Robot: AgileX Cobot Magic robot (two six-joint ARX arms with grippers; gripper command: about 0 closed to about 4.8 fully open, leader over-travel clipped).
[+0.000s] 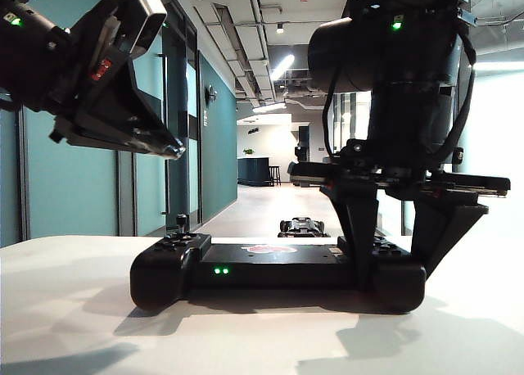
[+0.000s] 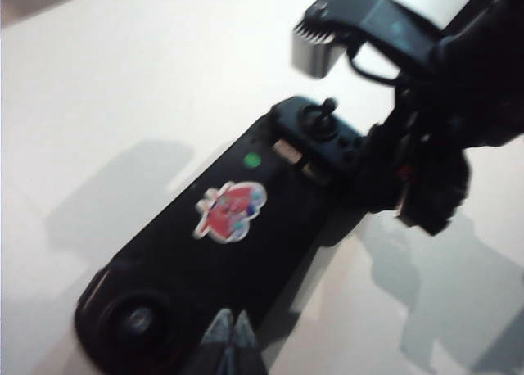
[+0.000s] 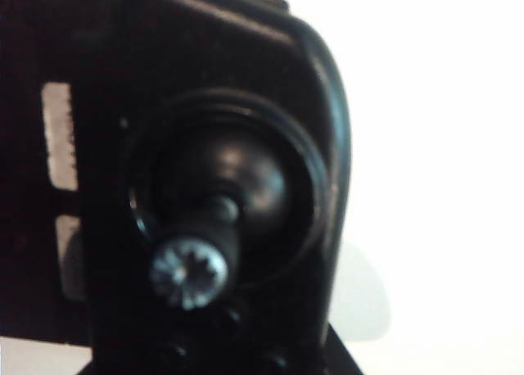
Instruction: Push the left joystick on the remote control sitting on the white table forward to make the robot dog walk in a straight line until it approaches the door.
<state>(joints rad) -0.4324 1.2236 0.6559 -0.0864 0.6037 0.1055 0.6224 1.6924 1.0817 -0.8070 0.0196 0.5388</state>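
The black remote control (image 1: 270, 266) lies on the white table (image 1: 74, 309) with two green lights on its front. Its left joystick (image 1: 182, 222) stands upright and untouched. My left gripper (image 1: 173, 151) hovers shut, above and just left of that stick. In the left wrist view its shut tips (image 2: 229, 324) hang over the remote control (image 2: 237, 228), beside the left joystick (image 2: 139, 318). My right gripper (image 1: 399, 252) straddles the remote's right end, its fingers pressed against both sides. The right wrist view shows only the other thumbstick (image 3: 190, 270) up close. The robot dog (image 1: 301, 226) is on the corridor floor beyond the table.
A corridor with a teal wall (image 1: 74, 178) and dark-framed glass doors (image 1: 176, 146) runs away behind the table. The right arm (image 2: 442, 146) stands at the far end of the remote in the left wrist view. A red sticker (image 2: 232, 209) marks the remote's middle.
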